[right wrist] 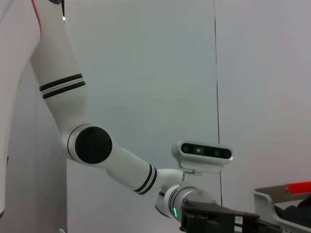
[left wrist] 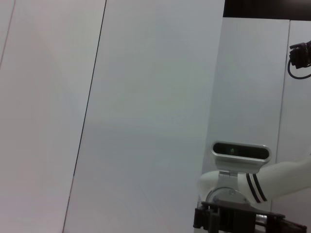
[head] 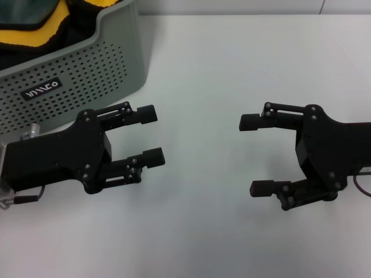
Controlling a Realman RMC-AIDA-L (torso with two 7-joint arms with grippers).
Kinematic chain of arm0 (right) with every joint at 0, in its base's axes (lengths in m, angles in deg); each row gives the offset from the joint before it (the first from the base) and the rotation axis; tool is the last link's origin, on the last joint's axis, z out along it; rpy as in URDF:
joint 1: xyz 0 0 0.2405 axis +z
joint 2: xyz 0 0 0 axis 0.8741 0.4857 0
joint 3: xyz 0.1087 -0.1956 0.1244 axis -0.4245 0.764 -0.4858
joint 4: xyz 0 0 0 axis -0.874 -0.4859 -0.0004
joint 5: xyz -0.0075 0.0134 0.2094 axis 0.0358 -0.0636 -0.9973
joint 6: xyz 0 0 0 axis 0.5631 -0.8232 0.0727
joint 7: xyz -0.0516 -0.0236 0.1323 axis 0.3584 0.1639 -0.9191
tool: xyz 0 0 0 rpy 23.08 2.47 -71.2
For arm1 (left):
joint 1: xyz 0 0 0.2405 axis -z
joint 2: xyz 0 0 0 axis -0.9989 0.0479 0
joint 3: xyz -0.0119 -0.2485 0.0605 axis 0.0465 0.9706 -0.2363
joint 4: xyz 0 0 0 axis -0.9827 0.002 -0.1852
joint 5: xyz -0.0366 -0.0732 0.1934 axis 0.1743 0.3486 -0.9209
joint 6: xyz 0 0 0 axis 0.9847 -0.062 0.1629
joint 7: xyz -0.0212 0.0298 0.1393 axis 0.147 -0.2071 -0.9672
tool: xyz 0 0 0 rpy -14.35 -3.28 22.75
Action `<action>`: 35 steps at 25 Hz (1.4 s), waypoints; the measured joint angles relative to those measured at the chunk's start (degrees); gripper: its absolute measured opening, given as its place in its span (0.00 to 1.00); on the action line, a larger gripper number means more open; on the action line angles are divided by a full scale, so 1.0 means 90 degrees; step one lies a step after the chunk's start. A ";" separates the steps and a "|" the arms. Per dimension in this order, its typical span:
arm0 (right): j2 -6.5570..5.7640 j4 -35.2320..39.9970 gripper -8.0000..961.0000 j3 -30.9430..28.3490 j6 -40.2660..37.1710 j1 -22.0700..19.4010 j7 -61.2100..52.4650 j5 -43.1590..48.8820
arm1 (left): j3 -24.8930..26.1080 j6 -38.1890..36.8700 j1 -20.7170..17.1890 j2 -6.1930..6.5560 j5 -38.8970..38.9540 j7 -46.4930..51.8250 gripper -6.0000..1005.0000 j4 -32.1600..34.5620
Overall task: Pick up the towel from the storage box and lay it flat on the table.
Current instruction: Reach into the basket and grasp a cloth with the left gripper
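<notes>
The grey-green perforated storage box (head: pixel 87 66) stands at the far left of the white table (head: pixel 220 69). Inside it lie folded cloths, yellow with black edges (head: pixel 26 36), and a dark green patch (head: pixel 26 10) shows at the top; I cannot tell which one is the towel. My left gripper (head: pixel 152 135) is open and empty, hovering over the table just in front of the box. My right gripper (head: pixel 255 155) is open and empty at the right, facing the left one. The box's rim also shows in the right wrist view (right wrist: pixel 282 201).
The wrist views look sideways at pale wall panels. The right wrist view shows the left arm (right wrist: pixel 92 145) and its wrist camera (right wrist: pixel 205 153); the left wrist view shows the right arm's wrist camera (left wrist: pixel 240 153).
</notes>
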State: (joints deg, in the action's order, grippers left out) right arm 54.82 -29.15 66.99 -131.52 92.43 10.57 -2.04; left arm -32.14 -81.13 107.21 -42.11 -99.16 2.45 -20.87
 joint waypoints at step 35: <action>0.0001 -0.0219 0.88 -0.0166 0.0200 -0.0448 0.0409 -0.0061 | 0.0747 0.4053 0.0885 0.0187 -0.0589 0.6191 0.71 0.4236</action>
State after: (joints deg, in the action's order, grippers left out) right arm 54.83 -31.11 65.50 -129.72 88.40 14.25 -2.59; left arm -25.42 -44.65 115.18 -40.43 -104.46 58.17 17.25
